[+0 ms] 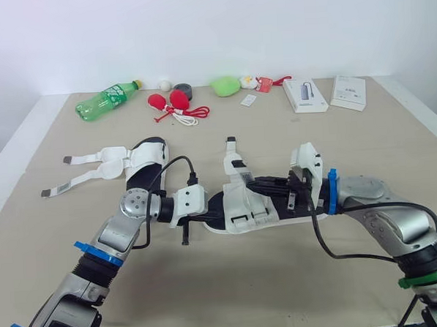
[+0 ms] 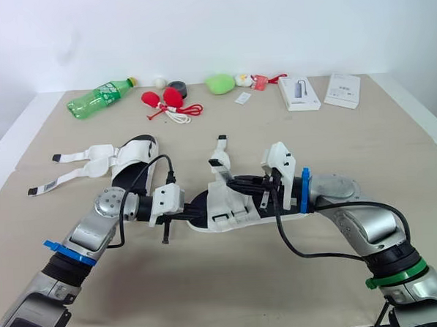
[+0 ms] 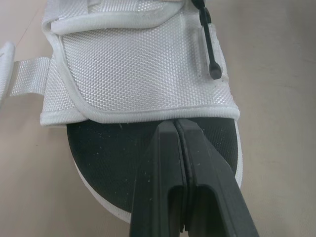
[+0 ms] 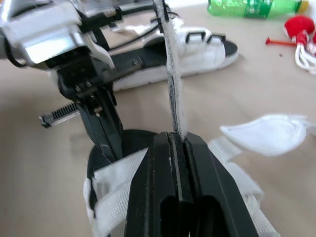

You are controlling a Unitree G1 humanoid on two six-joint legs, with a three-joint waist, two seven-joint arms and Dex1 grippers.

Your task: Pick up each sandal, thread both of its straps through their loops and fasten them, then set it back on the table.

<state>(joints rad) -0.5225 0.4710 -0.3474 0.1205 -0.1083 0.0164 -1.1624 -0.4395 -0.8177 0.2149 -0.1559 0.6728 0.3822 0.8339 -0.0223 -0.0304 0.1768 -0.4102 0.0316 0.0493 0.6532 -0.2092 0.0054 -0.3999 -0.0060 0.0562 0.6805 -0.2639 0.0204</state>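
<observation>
One white sandal with a black footbed (image 1: 239, 210) lies at mid table between my two grippers. My left gripper (image 1: 215, 205) is shut, and its tip (image 3: 176, 123) rests on the black footbed at the edge of the white mesh upper (image 3: 133, 69). My right gripper (image 1: 255, 184) is shut on one of this sandal's straps (image 4: 173, 84), which stands up from between the fingers (image 4: 163, 163). The second sandal (image 1: 143, 157) lies farther back on the left, its two straps (image 1: 76, 174) loose and spread out to the left.
Along the table's back edge lie a green bottle (image 1: 107, 100), red maracas with a cord (image 1: 173, 103), a tape roll (image 1: 182, 91), a green toy (image 1: 225, 86) and two white boxes (image 1: 305, 95) (image 1: 348, 92). The tan tabletop (image 1: 246, 279) lies bare in front.
</observation>
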